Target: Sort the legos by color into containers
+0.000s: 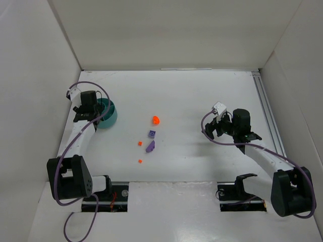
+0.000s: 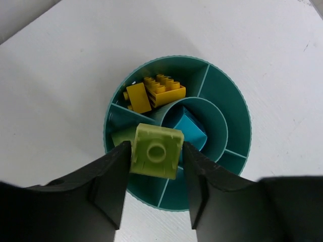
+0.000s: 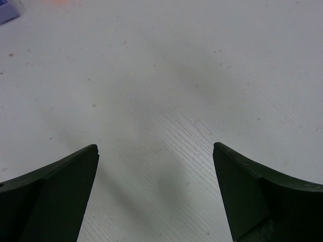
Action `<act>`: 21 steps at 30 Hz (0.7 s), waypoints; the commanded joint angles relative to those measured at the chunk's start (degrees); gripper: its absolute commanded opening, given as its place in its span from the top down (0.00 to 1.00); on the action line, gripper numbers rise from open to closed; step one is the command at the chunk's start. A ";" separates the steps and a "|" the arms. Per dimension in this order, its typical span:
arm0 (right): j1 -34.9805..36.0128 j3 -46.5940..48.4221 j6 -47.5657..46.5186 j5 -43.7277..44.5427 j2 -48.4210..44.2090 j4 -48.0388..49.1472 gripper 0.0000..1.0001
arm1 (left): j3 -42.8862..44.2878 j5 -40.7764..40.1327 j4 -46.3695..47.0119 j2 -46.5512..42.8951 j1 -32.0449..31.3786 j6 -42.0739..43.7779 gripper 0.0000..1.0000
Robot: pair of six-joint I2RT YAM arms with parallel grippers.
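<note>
**Sorting partly done: a lime brick over the tub, five pieces loose on the table**

The white tabletop (image 1: 212, 96) carries the teal tub (image 2: 229, 96) close to its left edge. The left gripper (image 2: 154, 159) hangs directly above the tub. Its jaws are opening to release a lime green brick (image 2: 156, 150).

The right gripper (image 3: 155, 148) stands wide apart and empty over bare tabletop right of the middle.

Inside the tub:
- Yellow-orange bricks (image 2: 156, 91) share one wedge.
- A cyan brick (image 2: 189, 128) sits in the centre ring.
- A green piece (image 2: 121, 135) shows in a wedge beside the lime brick, mostly hidden.

Loose near the middle of the tabletop:
- an orange piece (image 1: 156, 120)
- a small purple brick (image 1: 151, 133)
- a larger purple piece (image 1: 150, 146)
- a tiny orange bit (image 1: 140, 143)
- a second orange bit (image 1: 140, 161)

I judge the task roughly half done. No purple shows in the tub, and some orange remains.
</note>
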 commanded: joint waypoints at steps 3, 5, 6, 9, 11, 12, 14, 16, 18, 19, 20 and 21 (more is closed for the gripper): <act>-0.47 0.91 -0.43 -1.55 -0.16 3.35 0.01 | -0.51 -1.31 0.17 -0.13 0.41 -0.65 0.51; -0.47 0.91 -0.43 -1.55 -0.16 3.35 0.01 | -0.51 -1.31 0.17 -0.13 0.41 -0.65 0.46; -0.47 0.91 -0.43 -1.55 -0.16 3.35 0.01 | -0.51 -1.31 0.17 -0.13 0.41 -0.65 0.46; -0.47 0.91 -0.43 -1.55 -0.16 3.35 0.01 | -0.51 -1.31 0.17 -0.74 0.41 -0.65 0.44; -0.47 0.91 -0.43 -1.55 -0.16 3.35 0.01 | -0.51 -1.31 0.17 -1.44 0.41 -0.65 0.44; -0.47 0.91 -0.43 -1.55 -0.16 3.35 0.01 | -0.51 -1.31 0.17 -1.45 0.41 -0.65 0.44; -0.47 0.91 -0.43 -1.55 -0.16 3.35 0.01 | -0.51 -0.70 0.17 -2.15 0.41 -0.65 0.44; -0.47 0.91 -0.43 -1.55 -0.16 3.35 0.01 | -0.51 0.53 0.17 -2.85 0.41 -0.65 0.44; -0.47 0.91 -0.43 -1.55 -0.16 3.35 0.01 | -1.12 4.48 1.31 -5.04 0.41 0.84 0.42; -0.47 0.39 -0.43 -1.03 -0.77 3.35 0.01 | -1.91 6.41 2.01 -5.92 0.41 1.45 0.39; -0.47 0.38 0.09 -0.41 -0.77 3.35 0.01 | -2.53 10.17 2.97 -6.97 0.41 1.98 0.35; -0.47 0.38 0.10 0.20 -1.47 3.35 0.01 | -3.32 11.77 5.50 -9.07 -1.16 2.51 0.32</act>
